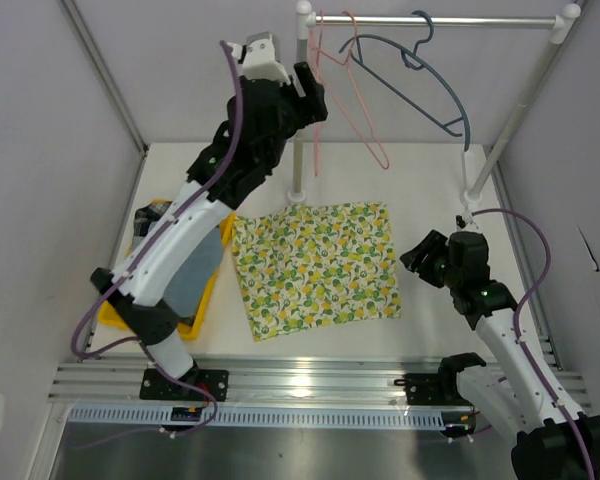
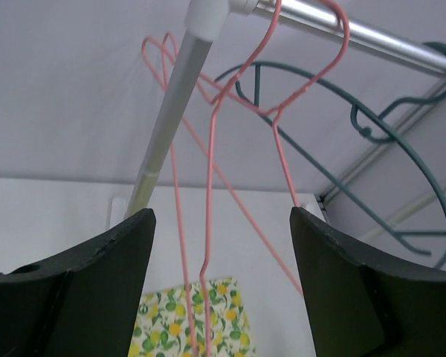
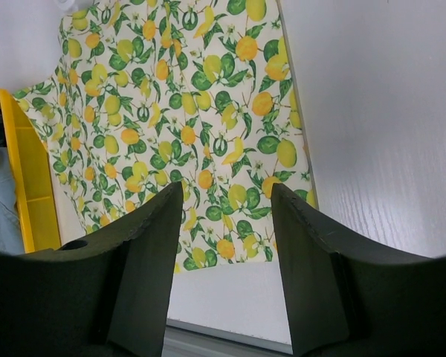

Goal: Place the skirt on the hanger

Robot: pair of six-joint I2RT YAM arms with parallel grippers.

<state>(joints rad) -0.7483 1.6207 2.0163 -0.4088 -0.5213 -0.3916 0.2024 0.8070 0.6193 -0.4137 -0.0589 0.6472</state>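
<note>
The lemon-print skirt (image 1: 315,270) lies flat on the table between the arms. Two thin pink hangers (image 1: 317,120) (image 1: 367,125) hang from the rail (image 1: 450,20). My left gripper (image 1: 317,103) is raised up at the rail's left post, open, beside the left pink hanger. In the left wrist view the gripper (image 2: 223,212) has its jaws wide apart, and the pink wires (image 2: 209,193) (image 2: 175,186) hang between them, untouched, with the skirt (image 2: 171,323) far below. My right gripper (image 1: 415,255) is open and empty, low beside the skirt's right edge. In the right wrist view the gripper (image 3: 227,197) looks over the skirt (image 3: 186,111).
A thicker blue-grey hanger (image 1: 442,95) hangs right of the pink ones. A yellow bin (image 1: 115,312) with a blue denim shirt (image 1: 195,275) stands left of the skirt. The rail's posts (image 1: 299,150) (image 1: 505,130) stand at the back of the table.
</note>
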